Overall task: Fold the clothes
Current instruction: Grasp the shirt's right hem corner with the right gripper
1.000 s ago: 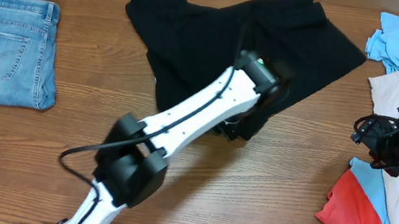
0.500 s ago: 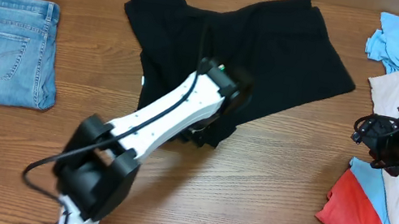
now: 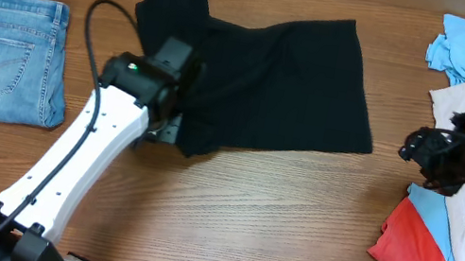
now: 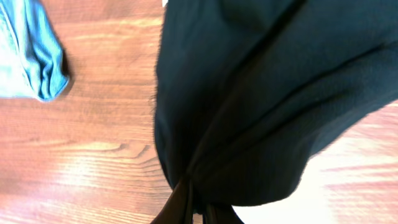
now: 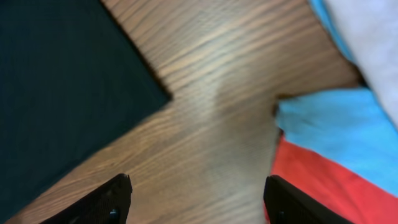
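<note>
left gripper (image 4: 195, 204), clamped on the black t-shirt (image 3: 272, 82), now sits further left, the shirt dragged with it; right gripper (image 5: 202, 200) gapes open beside the coral garment (image 3: 411, 250)

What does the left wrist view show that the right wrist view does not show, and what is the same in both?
Only the left wrist view shows the left gripper shut on a bunched fold of the black shirt, and a corner of the jeans at the upper left. Only the right wrist view shows the right gripper open above bare wood, with a light blue garment and a red garment on the right. Both show the black shirt and the wooden table.
</note>
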Robot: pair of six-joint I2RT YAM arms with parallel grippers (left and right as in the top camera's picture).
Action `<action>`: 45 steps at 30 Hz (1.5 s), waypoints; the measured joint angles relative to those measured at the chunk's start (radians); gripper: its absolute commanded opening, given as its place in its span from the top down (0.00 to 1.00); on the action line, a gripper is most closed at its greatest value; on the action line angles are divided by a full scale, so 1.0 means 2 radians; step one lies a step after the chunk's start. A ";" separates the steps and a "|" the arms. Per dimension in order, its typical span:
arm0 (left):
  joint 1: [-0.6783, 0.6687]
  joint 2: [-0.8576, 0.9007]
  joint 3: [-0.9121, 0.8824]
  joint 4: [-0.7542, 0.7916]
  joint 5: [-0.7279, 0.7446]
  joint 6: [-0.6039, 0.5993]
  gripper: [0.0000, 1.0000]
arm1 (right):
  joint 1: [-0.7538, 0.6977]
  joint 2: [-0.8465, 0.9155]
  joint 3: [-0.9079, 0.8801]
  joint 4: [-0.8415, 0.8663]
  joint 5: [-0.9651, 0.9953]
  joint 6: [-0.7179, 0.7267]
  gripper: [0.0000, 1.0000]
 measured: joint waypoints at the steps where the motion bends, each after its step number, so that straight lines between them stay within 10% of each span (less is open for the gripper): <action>1: 0.008 0.000 -0.009 0.005 0.000 0.000 0.94 | 0.005 0.006 0.000 0.005 0.000 0.000 0.28; 16: 0.019 0.000 -0.045 0.032 0.000 0.000 0.91 | 0.064 0.175 0.000 0.069 -0.058 -0.041 0.29; 26: 0.019 0.000 -0.045 0.032 0.000 0.000 0.91 | 0.087 0.197 0.001 0.104 -0.067 -0.050 0.96; 37: 0.019 0.000 -0.045 0.032 0.000 0.000 0.91 | 0.087 0.184 0.056 -0.148 -0.069 -0.054 0.96; 40: 0.019 0.000 -0.045 0.036 0.000 0.000 0.91 | 0.087 0.165 0.121 -0.189 -0.066 -0.056 0.68; 45: 0.019 0.000 -0.045 0.039 0.000 0.000 0.91 | 0.087 0.142 0.198 -0.105 -0.052 -0.059 0.62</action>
